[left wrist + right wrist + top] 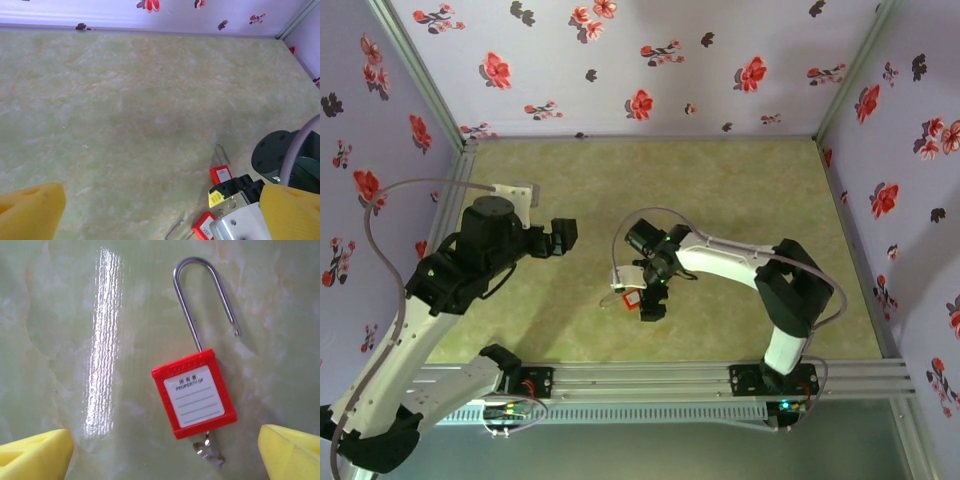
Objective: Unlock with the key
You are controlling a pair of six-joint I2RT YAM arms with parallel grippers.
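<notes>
Yellow finger pads (pixel 35 457) are seen at the two lower corners of the right wrist view, set wide apart, so the jaws of the right gripper (pixel 162 456) are spread open and nothing is gripped. Between them a red padlock (pixel 194 392) is laid flat on the pale green marbled table (pixel 75 315), touched by neither pad. A white label is carried on its square body, and its thin wire shackle (pixel 200 295) is sprung open: one leg is seated in the body, while the hooked free end stands clear above it. The key (pixel 210 452), small and grey, is found at the bottom edge of the padlock, touching it and pointing toward the camera; whether it is pushed fully home cannot be told. In the left wrist view the left gripper (pixel 160 215) is shown with its jaws fully parted and empty over bare table. Low at the right of that view, a farther padlock (pixel 220 175) and a nearer padlock (pixel 204 225), both red, are seen lying just beside the right gripper. From above, the left gripper is placed well apart to the left, and the table is enclosed by flowered walls (pixel 640 60).
</notes>
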